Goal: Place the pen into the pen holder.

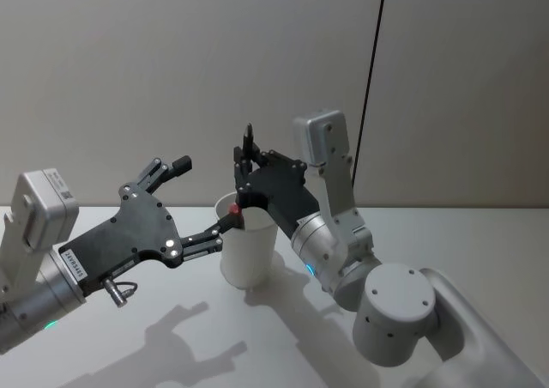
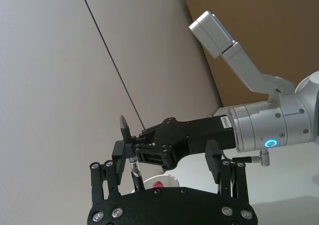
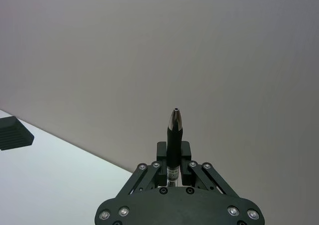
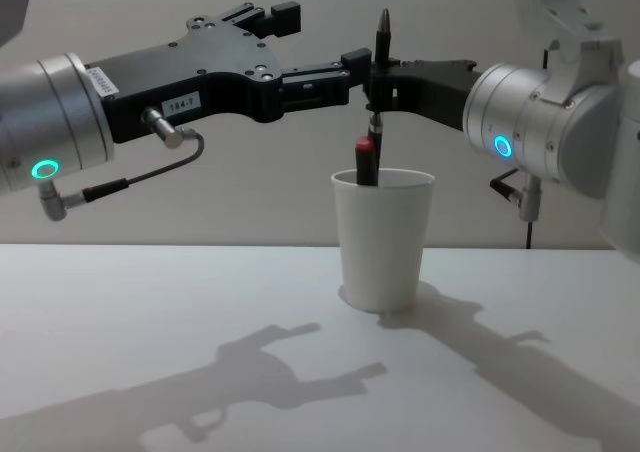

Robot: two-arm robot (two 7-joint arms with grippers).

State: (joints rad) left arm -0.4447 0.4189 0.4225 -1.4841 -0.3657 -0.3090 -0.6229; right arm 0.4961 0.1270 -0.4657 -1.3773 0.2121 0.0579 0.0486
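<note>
The white counter point(image 4: 150, 302) carries the pen holder point(image 4: 383, 237), which stands upright near the middle. The left gripper point(image 4: 335, 57) hovers with its fingers spread open just left of the holder's rim. The right gripper point(image 4: 380, 84) comes from the right and is clamped on the pen point(image 4: 376, 102), upright, its lower end dipping inside the rim.

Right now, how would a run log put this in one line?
right pincer: shut on pen, upright | pen: lower end inside pen holder | left pincer: open, above holder
</note>
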